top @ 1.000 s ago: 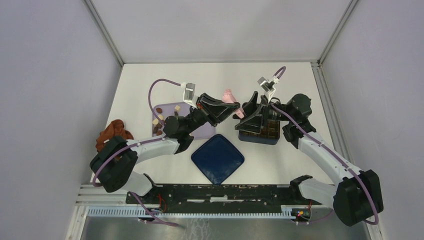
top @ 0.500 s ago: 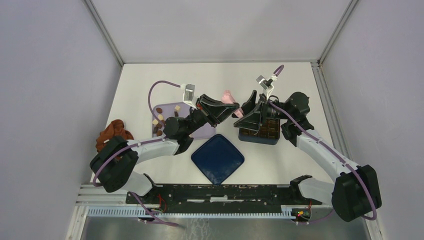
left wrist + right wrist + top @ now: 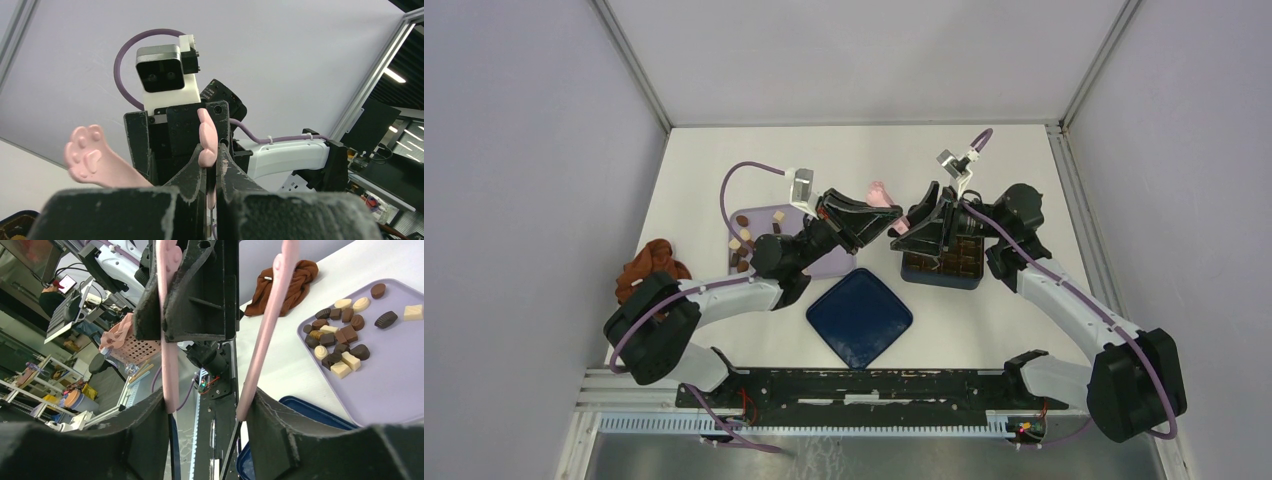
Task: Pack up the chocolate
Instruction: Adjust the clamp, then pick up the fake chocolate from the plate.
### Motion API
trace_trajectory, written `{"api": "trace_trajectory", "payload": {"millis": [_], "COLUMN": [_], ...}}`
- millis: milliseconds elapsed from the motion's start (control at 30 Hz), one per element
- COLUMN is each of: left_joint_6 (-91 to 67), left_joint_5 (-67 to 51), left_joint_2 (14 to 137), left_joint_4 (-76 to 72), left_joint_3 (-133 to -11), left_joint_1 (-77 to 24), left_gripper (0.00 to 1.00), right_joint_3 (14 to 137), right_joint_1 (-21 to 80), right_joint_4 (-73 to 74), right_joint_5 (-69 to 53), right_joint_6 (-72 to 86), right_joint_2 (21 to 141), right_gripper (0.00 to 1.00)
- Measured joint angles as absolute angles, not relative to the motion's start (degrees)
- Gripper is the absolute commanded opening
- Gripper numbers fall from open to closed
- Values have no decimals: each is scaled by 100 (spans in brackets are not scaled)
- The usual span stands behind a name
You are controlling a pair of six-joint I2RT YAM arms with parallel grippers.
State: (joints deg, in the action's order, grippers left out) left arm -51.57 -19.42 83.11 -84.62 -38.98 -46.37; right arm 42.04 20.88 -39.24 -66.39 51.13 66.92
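Observation:
The chocolate (image 3: 742,246) lies as several small dark, brown and cream pieces on a lavender tray (image 3: 827,266), and shows in the right wrist view (image 3: 340,340). The pink tongs (image 3: 882,192) hang in the air between both grippers. My left gripper (image 3: 886,216) is shut on one tong arm (image 3: 207,142); the other arm with its paw end (image 3: 90,155) sticks out to the left. My right gripper (image 3: 914,224) faces it, its fingers (image 3: 150,435) lying against the outsides of both tong arms (image 3: 270,325). A dark compartment box (image 3: 944,264) sits under the right gripper.
A dark blue lid (image 3: 859,317) lies in front of the tray and box, and shows in the right wrist view (image 3: 300,412). A reddish-brown cloth (image 3: 652,265) is bunched at the table's left edge. White walls stand on both sides.
My right gripper has partly closed on the tongs held by the left gripper. The left arm has barely moved.

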Motion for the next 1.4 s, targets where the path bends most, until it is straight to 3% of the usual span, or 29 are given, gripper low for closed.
{"api": "trace_trajectory", "payload": {"millis": [100,333,467,800,1000,1167,1267,1400], "left_joint_6": [-5157,-5172,-5188,-4574,-3660,-2622,-2073,-1551], "left_joint_5": [-1931,-1839,-1691,-1026,-270,923,1739,2762], "left_joint_2": [8315,8318,8173,6248,4536,4187,4268,4215], "left_joint_4": [-8460,-8460,-8296,-6178,-2816,633,1870,2759], "left_joint_3": [-3896,-3885,-3721,-3223,-3465,-4974,-5717,-5752], "left_joint_1": [-4637,-4637,-4637,-4637,-4637,-4639,-4639,-4637], "left_gripper": [8,55,69,70,70,69,69,69], "right_joint_3": [4204,4204,4204,4215,4945,6031,6436,6855], "right_joint_1": [2088,2078,2025,1905,1896,2132,2545,3114], "right_joint_4": [-3972,-3983,-3981,-3782,-1452,631,1500,2449], "right_joint_5": [-6639,-6652,-6654,-6663,-6331,-5360,-4571,-3479], "right_joint_6": [5122,5122,5120,4862,2757,554,-462,-1468], "right_joint_2": [6692,6692,6692,6687,6733,7177,7533,8095], "right_gripper": [53,53,53,49,45,43,42,41]}}
